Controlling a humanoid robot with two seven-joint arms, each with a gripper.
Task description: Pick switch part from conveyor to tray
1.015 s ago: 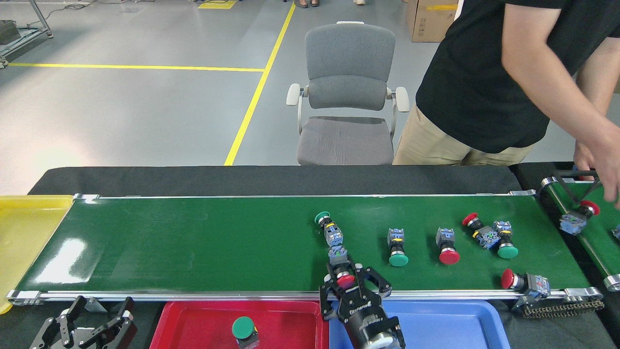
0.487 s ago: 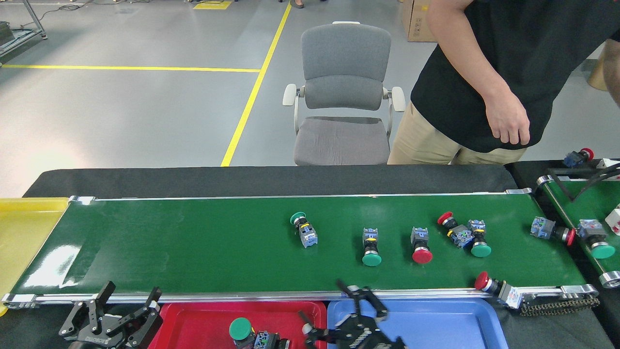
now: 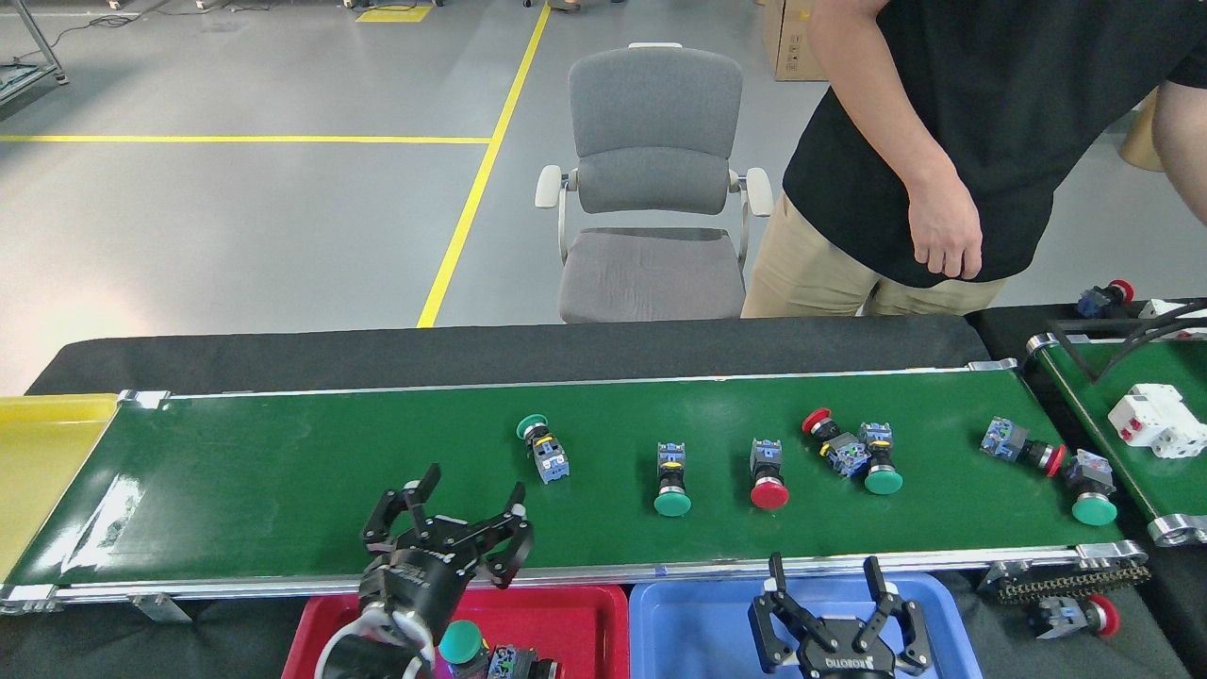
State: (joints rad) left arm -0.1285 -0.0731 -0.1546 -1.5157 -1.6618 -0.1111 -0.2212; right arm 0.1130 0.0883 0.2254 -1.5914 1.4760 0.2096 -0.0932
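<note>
Your left gripper (image 3: 459, 517) hangs over the near rail of the conveyor (image 3: 283, 471), fingers spread wide and holding nothing; from it, the belt is bare toward 9 o'clock, and the nearest switch (image 3: 542, 451), green-capped, lies at about 1 o'clock. Further switches sit in a loose row toward 3 o'clock. The red tray (image 3: 566, 618) lies just below the rail, with a green-capped switch (image 3: 462, 643) at its near edge, partly hidden by your left arm. Your right gripper (image 3: 828, 589) hovers over the blue tray (image 3: 688, 622), fingers apart and empty; white lettering on its body is too small to read. A person (image 3: 943, 141) stands at the far side, toward 1 o'clock.
</note>
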